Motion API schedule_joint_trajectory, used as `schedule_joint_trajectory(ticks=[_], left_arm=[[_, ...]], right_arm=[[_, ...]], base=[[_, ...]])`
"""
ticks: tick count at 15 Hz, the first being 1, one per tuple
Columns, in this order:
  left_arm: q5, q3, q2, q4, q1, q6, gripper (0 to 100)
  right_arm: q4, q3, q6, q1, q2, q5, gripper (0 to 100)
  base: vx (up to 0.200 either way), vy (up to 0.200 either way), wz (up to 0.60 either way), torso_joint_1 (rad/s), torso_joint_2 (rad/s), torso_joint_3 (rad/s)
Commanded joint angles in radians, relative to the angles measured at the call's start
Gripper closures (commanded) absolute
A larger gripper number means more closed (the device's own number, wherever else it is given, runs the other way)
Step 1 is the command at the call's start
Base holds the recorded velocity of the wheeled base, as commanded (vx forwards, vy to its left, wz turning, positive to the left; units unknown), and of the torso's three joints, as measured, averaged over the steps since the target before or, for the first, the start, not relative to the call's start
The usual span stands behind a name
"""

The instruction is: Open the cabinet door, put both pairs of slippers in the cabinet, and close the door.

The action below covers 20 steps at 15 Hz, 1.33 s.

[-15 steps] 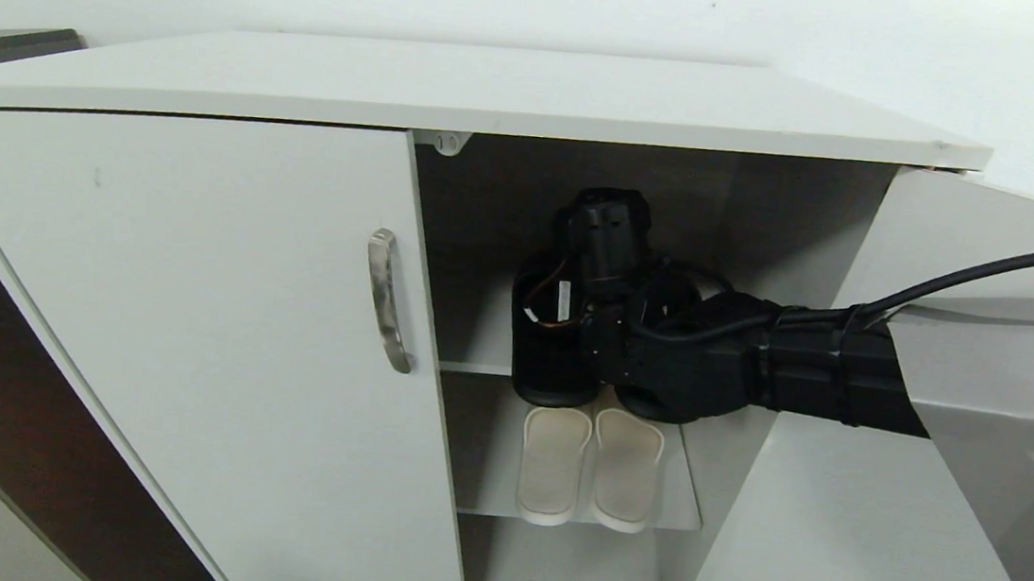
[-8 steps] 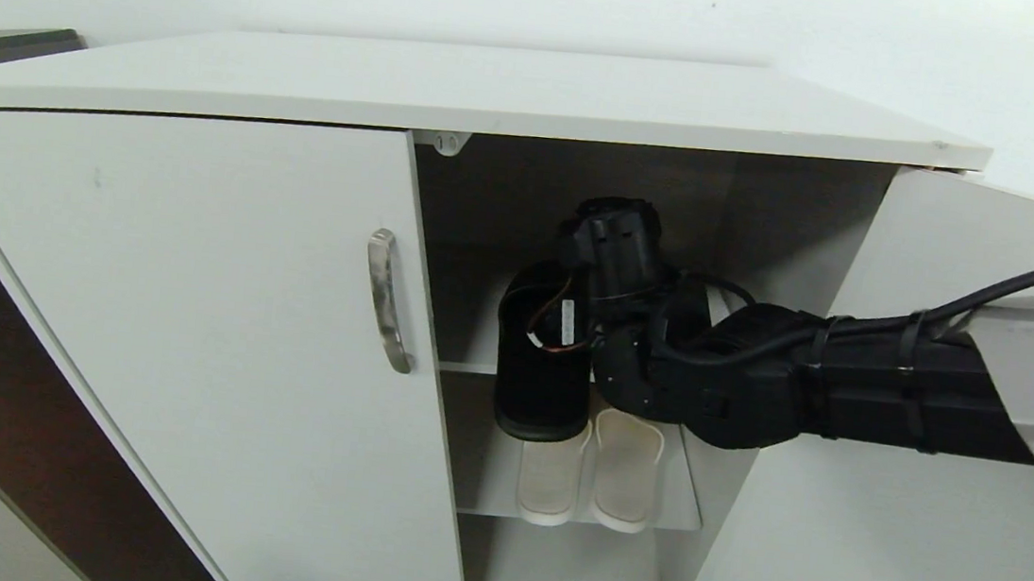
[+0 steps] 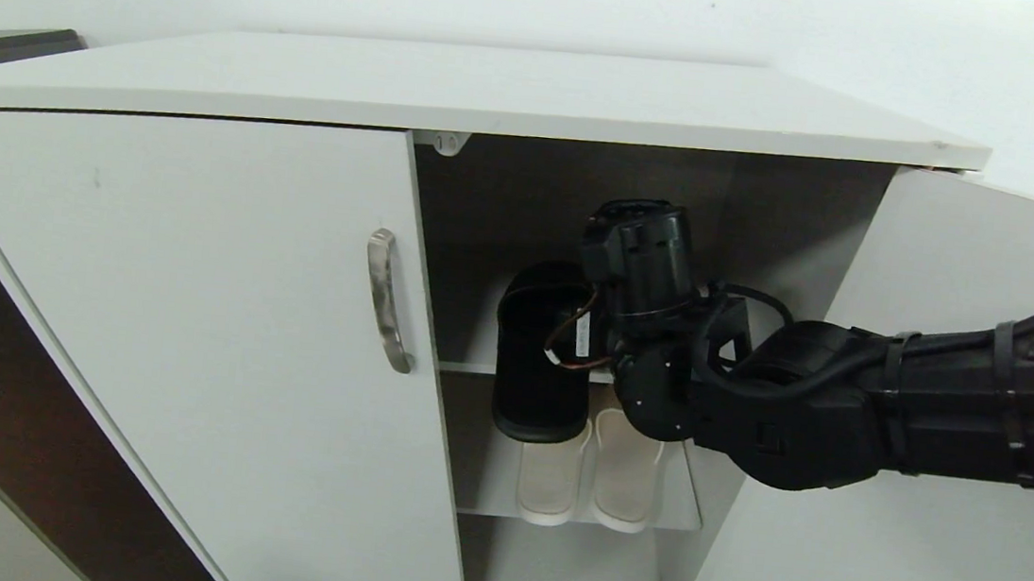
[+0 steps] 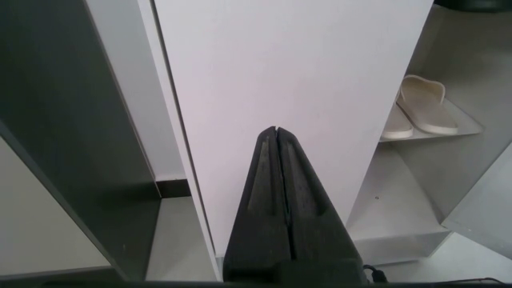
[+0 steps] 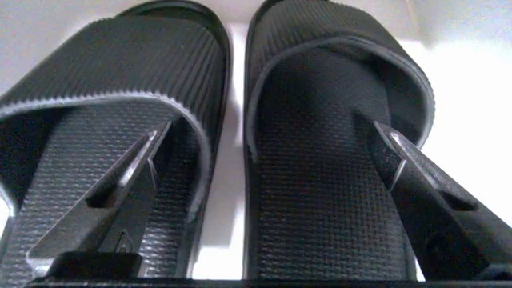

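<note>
Head view: black slippers (image 3: 540, 369) sit on the upper shelf of the cabinet (image 3: 461, 86), one heel past the shelf's front edge; white slippers (image 3: 589, 473) on the shelf below. The right door (image 3: 879, 572) is open. On the right gripper (image 5: 268, 134), jaws apart, one finger over each black footbed. On the left gripper (image 4: 276, 134), jaws together, facing the closed left door (image 3: 192, 316).

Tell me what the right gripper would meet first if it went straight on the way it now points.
The black slippers. The open right gripper points at the pair, one tip toward each slipper. It would probably meet their straps or footbeds first, though depth is unclear and it may be almost touching.
</note>
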Motion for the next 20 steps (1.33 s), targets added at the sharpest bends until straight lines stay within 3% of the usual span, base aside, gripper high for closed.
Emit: schedule_joint_trajectory(ticks=[1,6,9,15,20], left_arm=[[0.000,0.000,0.001,0.000,0.000,0.000,100],[0.000,0.000,0.001,0.000,0.000,0.000,100],[0.000,0.000,0.001,0.000,0.000,0.000,100],[0.000,0.000,0.001,0.000,0.000,0.000,100],[0.000,0.000,0.001,0.000,0.000,0.000,100]], right_arm=[[-0.005,-0.029,-0.003,-0.008,0.026,0.000,0],[0.002,-0.209,-0.028,-0.069,0.131,0.003,0],[0.004,-0.238,-0.032,-0.074,0.141,0.003,0],[0.001,-0.207,-0.025,-0.071,0.137,0.000,0],[-0.042,-0.029,-0.019,-0.011,-0.012,-0.003,0]], base=[[0.000,0.000,0.00,0.000,0.00,0.000],[0.000,0.000,0.00,0.000,0.00,0.000],[0.000,0.000,0.00,0.000,0.00,0.000],[0.000,0.000,0.00,0.000,0.00,0.000],[0.000,0.000,0.00,0.000,0.00,0.000]])
